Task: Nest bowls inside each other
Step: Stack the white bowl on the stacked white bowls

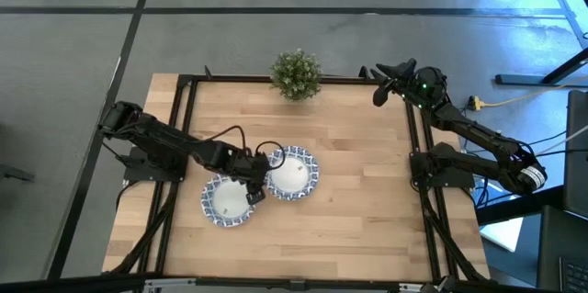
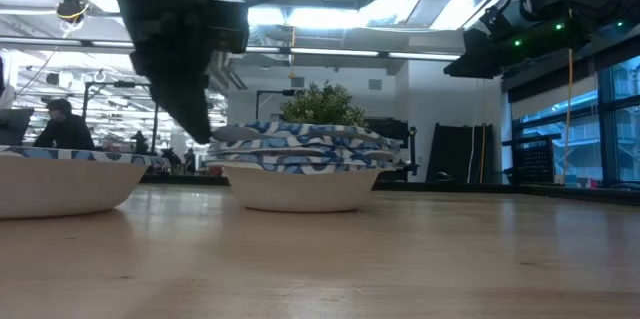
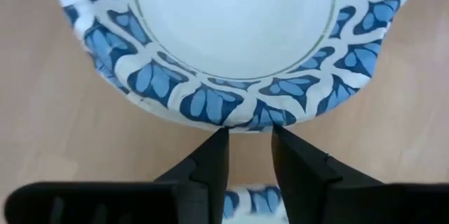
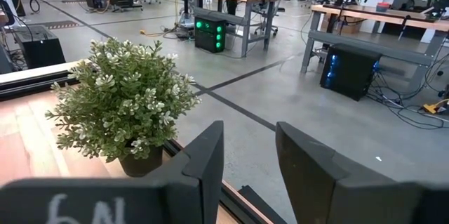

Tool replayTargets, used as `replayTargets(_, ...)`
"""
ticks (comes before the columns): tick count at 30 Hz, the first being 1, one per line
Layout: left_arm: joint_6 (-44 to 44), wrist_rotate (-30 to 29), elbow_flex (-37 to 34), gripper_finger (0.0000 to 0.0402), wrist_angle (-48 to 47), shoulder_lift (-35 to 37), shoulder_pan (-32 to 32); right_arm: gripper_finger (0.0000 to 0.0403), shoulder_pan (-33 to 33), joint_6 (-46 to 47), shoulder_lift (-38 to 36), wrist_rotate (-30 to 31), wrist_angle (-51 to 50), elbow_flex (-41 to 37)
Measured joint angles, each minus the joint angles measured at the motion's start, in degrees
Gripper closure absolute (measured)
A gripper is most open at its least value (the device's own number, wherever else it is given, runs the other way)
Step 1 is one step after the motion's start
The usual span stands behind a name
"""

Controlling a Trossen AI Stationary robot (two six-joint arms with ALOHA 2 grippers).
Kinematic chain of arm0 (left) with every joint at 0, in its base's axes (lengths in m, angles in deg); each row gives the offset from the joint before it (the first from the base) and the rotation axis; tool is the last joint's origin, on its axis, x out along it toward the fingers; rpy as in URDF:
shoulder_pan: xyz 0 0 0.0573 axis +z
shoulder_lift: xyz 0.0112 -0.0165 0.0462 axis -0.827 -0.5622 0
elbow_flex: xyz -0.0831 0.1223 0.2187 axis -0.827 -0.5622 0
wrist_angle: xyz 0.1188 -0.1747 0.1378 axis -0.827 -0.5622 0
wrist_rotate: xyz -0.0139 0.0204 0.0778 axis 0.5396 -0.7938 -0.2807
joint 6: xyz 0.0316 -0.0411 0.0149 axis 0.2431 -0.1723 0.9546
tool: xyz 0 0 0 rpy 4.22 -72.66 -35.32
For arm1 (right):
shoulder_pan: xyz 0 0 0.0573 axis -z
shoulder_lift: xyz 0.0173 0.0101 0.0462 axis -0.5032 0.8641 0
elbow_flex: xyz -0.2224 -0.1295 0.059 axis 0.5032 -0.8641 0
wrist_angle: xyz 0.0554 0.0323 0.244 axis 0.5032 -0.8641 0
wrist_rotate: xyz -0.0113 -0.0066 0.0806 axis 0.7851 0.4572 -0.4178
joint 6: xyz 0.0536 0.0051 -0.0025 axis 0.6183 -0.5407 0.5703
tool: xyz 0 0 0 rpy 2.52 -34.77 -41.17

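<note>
A stack of several blue-and-white rimmed bowls point(image 1: 294, 174) point(image 2: 305, 164) rests on its base at the table's middle. Another bowl, or bowls, point(image 1: 227, 201) point(image 2: 60, 174) rests nearer and to the left. My left gripper point(image 1: 259, 170) point(image 3: 249, 150) is open by a narrow gap and low over the table between the two. Its fingertips stand at the left edge of the stack's top rim point(image 3: 245, 115). The other bowl's rim point(image 3: 252, 199) shows below the fingers. My right gripper point(image 1: 379, 91) point(image 4: 249, 161) is open, raised over the table's far right corner. My left gripper points down, and its fingertips point(image 3: 221, 143) end right at the outer edge of the stack's top rim point(image 3: 242, 120). I cannot tell whether they touch it. The rim is not between the fingers.
A small green potted plant point(image 1: 296, 74) point(image 4: 126, 104) stands at the middle of the far edge, beside my right gripper. A black frame point(image 1: 188, 91) runs around the table. Bare wood point(image 1: 367, 210) lies to the right of the stack and along the near side.
</note>
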Motion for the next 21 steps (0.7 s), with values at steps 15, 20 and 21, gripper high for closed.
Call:
replayTargets(15,0.7,-1.7,0.0,0.0266,-4.4,5.4,6.2,0.0271,0.0,-0.1,0.0,0.0,0.0,0.0)
replayTargets(20,0.2,-5.9,0.0,0.0266,-4.4,7.7,8.4,0.0271,0.0,-0.1,0.0,0.0,-0.2,0.0)
replayTargets(21,0.3,-6.2,0.0,0.0266,-4.3,8.3,9.0,0.0271,0.0,-0.1,0.0,0.0,-0.2,0.0)
